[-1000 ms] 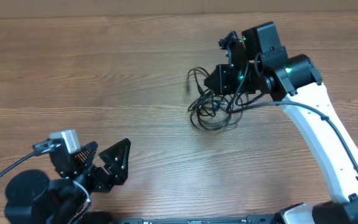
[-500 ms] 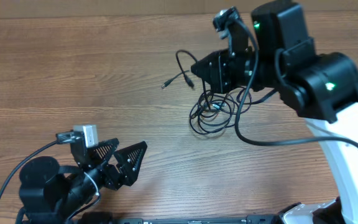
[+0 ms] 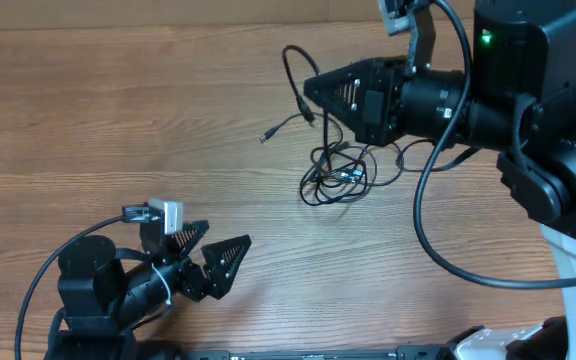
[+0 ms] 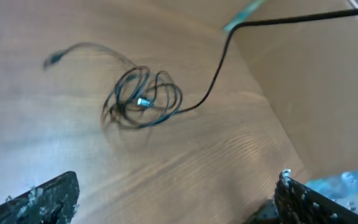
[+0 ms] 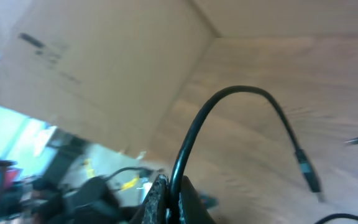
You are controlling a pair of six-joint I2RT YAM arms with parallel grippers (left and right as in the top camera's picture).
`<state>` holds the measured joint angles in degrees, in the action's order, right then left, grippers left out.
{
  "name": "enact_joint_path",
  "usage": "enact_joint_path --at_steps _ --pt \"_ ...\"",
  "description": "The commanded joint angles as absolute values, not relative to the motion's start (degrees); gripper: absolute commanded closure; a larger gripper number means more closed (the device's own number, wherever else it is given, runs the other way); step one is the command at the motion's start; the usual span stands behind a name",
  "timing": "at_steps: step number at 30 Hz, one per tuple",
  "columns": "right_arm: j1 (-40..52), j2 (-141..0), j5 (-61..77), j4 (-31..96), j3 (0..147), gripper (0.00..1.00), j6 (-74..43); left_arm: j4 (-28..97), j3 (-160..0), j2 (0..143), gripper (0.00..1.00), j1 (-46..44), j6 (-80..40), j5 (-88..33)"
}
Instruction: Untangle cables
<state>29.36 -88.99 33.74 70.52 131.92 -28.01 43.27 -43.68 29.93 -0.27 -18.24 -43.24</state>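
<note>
One strand of the cables (image 3: pixel 336 175) is pinched in the closed right fingers (image 3: pixel 343 90), its clump on the desk (image 3: pixel 118 120) below their tips, while the wide-spread left fingers (image 3: pixel 226 262) face that clump from well apart.

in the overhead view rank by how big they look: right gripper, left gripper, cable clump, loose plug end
1. right gripper, likely nearer the camera
2. left gripper
3. cable clump
4. loose plug end

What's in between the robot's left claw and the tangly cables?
Just bare wooden table. The overhead view shows nothing lying between the left gripper and the cables.
</note>
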Motion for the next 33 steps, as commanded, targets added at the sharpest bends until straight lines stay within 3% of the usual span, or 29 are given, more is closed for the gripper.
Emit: enact_joint_path --at_steps 1,19,28,30,31,32,33 --pt "30.63 -88.07 37.89 69.93 133.27 0.96 -34.65 39.79 -42.24 30.04 0.01 -0.03 -12.01 -48.95" --pt "42.83 -88.07 39.79 59.53 133.25 0.96 -45.45 30.57 -42.04 36.97 0.00 -0.45 -7.70 -54.06" --pt "45.01 -88.09 39.55 57.76 133.25 0.96 -46.57 14.28 -42.04 42.33 0.00 -10.85 -13.61 -52.64" --pt "45.01 -88.07 39.81 57.76 133.25 0.96 -46.76 11.16 -42.04 44.12 0.13 -14.74 -15.20 -48.29" --pt "45.01 -88.07 40.14 57.80 133.25 0.96 -47.03 10.22 -42.04 45.04 0.27 -16.58 -15.70 -45.60" --pt "45.01 -88.07 40.53 57.89 133.25 0.96 -47.37 9.67 -42.04 45.87 0.48 -18.06 -16.14 -43.33" --pt "44.99 -88.07 41.30 57.98 133.25 0.96 -47.79 9.26 -42.04 46.65 0.89 -19.40 -16.69 -41.19"
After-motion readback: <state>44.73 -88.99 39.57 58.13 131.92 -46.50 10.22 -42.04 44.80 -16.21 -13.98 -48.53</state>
